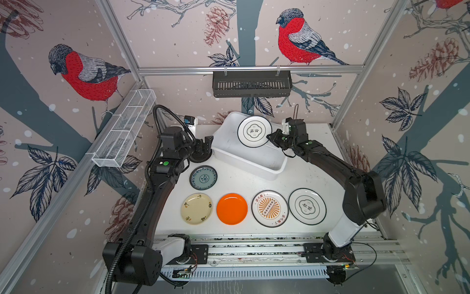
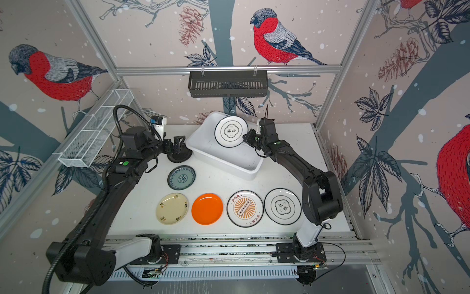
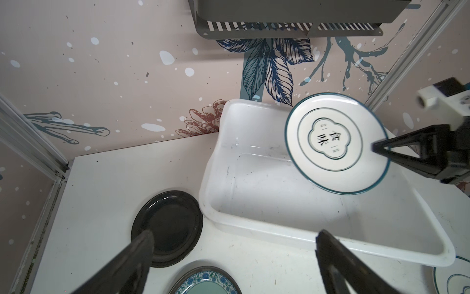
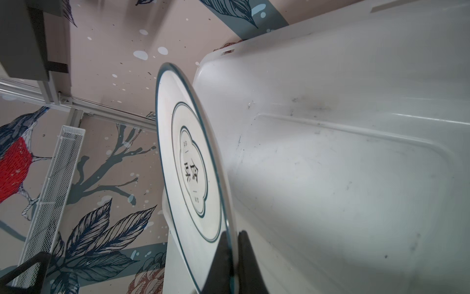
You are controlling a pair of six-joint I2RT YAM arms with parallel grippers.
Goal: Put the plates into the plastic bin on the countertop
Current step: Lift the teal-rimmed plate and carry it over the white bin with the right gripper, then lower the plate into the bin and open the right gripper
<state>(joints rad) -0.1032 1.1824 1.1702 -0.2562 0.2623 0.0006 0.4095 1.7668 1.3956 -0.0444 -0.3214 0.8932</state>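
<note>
Over the back middle of the worktop [image 1: 305, 173], the right end effector [image 1: 270, 138] is clamped tight on the rim of an emblem plate [image 1: 254, 131]. The right wrist view shows the grip up close: two black fingers [image 4: 223, 254] pinching the plate's edge, with the emblem plate [image 4: 193, 165] seen nearly edge-on beside the plastic bin [image 4: 330, 127]. In both top views the plate faces the camera above the bin's far end; the left wrist view shows it raised above the rim.

The plastic bin [image 1: 254, 163] lies skewed, one corner at the worktop's back edge.

The left end effector [image 3: 235, 233] is spread wide and holds nothing. It hangs over a black plate [image 3: 173, 229] just left of the bin. That plate is plain in the left wrist view, mostly hidden in the top views.

A teal plate [image 1: 203, 177] sits nearer the front. Along the front edge, left to right: cream plate [image 1: 196, 208], orange plate [image 1: 232, 208], sunburst plate [image 1: 269, 208], second emblem plate [image 1: 307, 206].
</note>
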